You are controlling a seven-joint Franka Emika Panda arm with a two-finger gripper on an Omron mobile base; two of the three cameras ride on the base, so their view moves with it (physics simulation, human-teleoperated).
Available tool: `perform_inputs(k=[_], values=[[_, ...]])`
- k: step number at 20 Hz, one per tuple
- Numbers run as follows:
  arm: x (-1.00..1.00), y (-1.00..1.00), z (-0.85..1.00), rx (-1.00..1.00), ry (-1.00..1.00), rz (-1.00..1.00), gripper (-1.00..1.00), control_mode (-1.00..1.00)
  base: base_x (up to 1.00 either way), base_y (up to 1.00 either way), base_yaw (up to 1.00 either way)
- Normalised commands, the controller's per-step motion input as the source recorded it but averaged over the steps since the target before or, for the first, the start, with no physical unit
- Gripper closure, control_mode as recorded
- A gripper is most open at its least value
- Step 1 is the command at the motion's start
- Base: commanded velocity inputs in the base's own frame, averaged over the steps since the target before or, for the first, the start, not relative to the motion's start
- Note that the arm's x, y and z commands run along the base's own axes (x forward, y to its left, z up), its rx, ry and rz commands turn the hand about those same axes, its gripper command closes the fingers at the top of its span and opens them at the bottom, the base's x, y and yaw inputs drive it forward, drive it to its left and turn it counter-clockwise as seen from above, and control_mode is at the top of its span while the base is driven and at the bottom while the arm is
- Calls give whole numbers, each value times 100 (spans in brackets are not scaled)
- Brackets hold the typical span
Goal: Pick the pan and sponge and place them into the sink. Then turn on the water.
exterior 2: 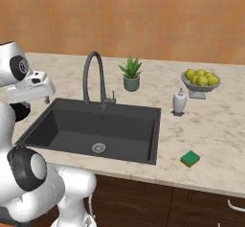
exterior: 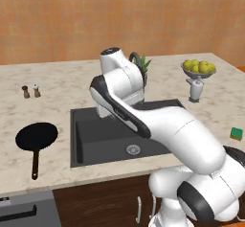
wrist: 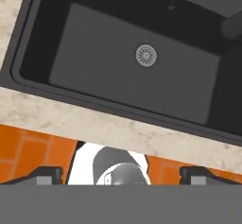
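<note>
Your jaws [wrist: 121,175] are spread wide and empty above the sink [exterior: 86,140]. The pan [exterior: 37,136] lies left of it on the counter [exterior: 28,111], handle pointing toward you.

Orange-tan wall [exterior: 119,15] ran behind a beige marble-look counter [exterior 2: 210,125]; dark brown cabinets w/ pale handles [exterior: 95,202] sat below. Floor seen from hand cam was orange tile [wrist: 28,152]. Lighting was even, w/o hard shadows.

Even, shadowless light; perhaps slightly soft.
</note>
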Motion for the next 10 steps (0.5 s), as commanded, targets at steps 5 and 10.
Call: perform_inputs(k=[5, 10], values=[[18, 56, -32, -19, 13, 0, -100, -100, 0, 0, 0], [58, 79, -60, -2, 7, 0, -100, -100, 0, 0, 0]])
